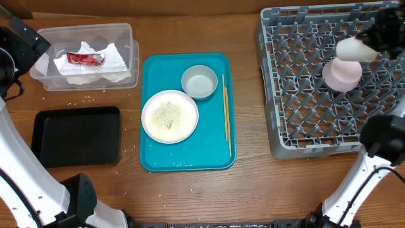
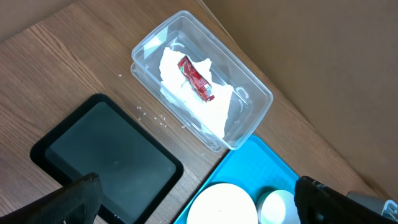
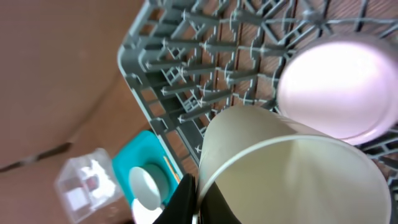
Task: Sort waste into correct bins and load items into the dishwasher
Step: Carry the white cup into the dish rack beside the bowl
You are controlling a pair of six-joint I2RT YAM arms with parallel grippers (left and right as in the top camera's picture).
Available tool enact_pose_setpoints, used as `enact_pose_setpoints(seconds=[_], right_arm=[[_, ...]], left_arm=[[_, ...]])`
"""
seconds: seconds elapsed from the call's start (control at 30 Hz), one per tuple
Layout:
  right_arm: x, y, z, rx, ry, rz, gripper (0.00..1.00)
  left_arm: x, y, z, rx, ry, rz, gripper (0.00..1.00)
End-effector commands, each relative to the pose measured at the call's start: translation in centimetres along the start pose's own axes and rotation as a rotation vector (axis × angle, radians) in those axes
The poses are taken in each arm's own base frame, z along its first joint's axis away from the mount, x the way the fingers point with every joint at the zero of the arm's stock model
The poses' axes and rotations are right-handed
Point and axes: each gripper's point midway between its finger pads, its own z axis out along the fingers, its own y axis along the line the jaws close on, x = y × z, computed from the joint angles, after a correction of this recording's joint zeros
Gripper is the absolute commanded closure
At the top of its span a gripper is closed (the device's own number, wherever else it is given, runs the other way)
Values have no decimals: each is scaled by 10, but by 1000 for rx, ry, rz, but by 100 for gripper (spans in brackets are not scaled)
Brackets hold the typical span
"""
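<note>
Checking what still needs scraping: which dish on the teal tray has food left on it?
The larger white plate, with rice residue across its middle. The smaller bowl beside the chopsticks looks empty.

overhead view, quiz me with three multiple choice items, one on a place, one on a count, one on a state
1. Where is the wrapper?
A. in the tub
B. on the teal tray
C. on the plate

2. How many dishes sit on the teal tray?
A. one
B. two
C. three

3. The right gripper is
A. open
B. shut on the cup
C. shut on the bowl

Answers:
1 A, since it lies on the napkin inside the tub.
2 B, since only the plate and the bowl are there, beside the chopsticks.
3 B, since the right wrist view shows the cup's wall pinched between its fingers.
</note>
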Motion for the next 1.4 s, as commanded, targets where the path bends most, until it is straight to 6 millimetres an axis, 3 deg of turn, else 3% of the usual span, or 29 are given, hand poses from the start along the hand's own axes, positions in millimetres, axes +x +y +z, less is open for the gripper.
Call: enact_pose_setpoints(seconds=[0.0, 0.1, 0.2, 0.33, 0.47, 0.63, 0.8, 1.07, 1.23, 1.37], right_arm=[[17, 23, -25, -60, -10, -66, 96], [34, -4, -28, 78, 10, -66, 96], [58, -18, -17, 84, 106, -96, 96], [85, 2, 8, -208, 254, -188, 96], [98, 20, 12, -509, 285, -226, 96], [101, 8, 36, -640, 280, -178, 96], [94, -25, 66, -655, 269, -40, 96], [93, -54, 73, -644, 257, 63, 96], [95, -73, 73, -563, 268, 112, 73], [102, -92, 79, -446, 288, 122, 70]], left_arm=[[0, 0, -6, 1, -14, -5, 0], [0, 0, -6, 2, -14, -5, 0], [0, 0, -6, 1, -14, -5, 0], [0, 0, -6, 2, -14, -5, 0], [0, 0, -6, 2, -14, -5, 0], [0, 0, -6, 2, -14, -5, 0], [0, 0, -6, 2, -14, -5, 0], [0, 0, -6, 2, -14, -5, 0], [0, 0, -6, 2, -14, -5, 0], [0, 0, -6, 2, -14, -5, 0]])
